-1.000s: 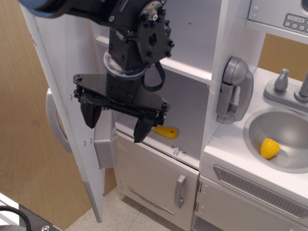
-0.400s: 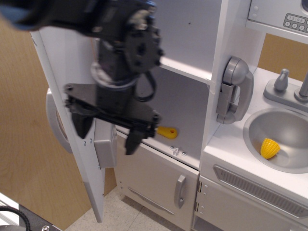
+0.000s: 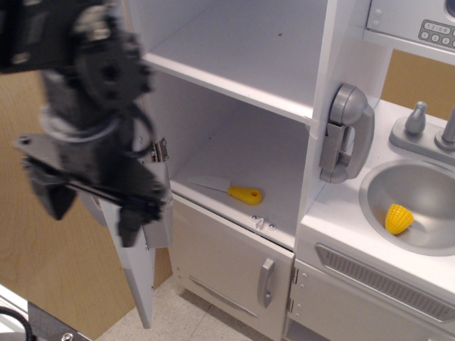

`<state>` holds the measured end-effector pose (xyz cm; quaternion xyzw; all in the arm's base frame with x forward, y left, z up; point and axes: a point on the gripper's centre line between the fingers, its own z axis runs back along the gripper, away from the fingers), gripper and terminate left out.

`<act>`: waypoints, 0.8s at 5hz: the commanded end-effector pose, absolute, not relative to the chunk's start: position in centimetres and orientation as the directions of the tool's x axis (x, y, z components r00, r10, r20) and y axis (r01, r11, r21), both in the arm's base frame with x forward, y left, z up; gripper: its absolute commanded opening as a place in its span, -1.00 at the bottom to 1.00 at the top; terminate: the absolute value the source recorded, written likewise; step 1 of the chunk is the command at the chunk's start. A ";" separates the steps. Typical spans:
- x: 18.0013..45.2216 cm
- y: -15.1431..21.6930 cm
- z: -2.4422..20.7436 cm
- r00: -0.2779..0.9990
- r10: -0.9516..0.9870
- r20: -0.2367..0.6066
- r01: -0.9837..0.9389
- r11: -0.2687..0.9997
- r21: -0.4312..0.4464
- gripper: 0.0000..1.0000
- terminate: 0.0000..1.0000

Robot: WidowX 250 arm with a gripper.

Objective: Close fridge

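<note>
The fridge (image 3: 242, 135) is a tall white cabinet with white shelves, standing open. Its large door (image 3: 138, 270) hangs open at the left, edge-on, mostly hidden behind my arm; a grey panel (image 3: 158, 224) shows on it. My black gripper (image 3: 89, 209) is blurred by motion at the left, in front of the door. Its two fingers (image 3: 129, 226) point down and stand apart, holding nothing. A yellow-handled toy knife (image 3: 238, 192) lies on the lower fridge shelf.
A smaller lower door with a small grey handle (image 3: 266, 282) sits below the fridge. A grey toy phone (image 3: 345, 131) hangs on the fridge side. To the right is a grey sink (image 3: 412, 206) holding yellow corn (image 3: 397, 219), with a faucet (image 3: 434, 128). A wooden wall (image 3: 35, 249) is at the left.
My gripper has swept left, away from the fridge opening and across the open door. The fridge shelves and the knife are now uncovered. The door stays open.
</note>
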<state>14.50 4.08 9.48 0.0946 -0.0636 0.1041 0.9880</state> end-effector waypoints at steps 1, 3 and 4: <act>13.7 7.9 11.0 0.981 0.124 0.148 -0.149 0.974 0.171 1.00 -1.00; 14.7 12.5 12.5 0.989 0.060 0.135 -0.081 0.984 0.156 1.00 -1.00; 16.6 13.7 13.1 0.988 0.105 0.117 -0.121 0.982 0.146 1.00 -1.00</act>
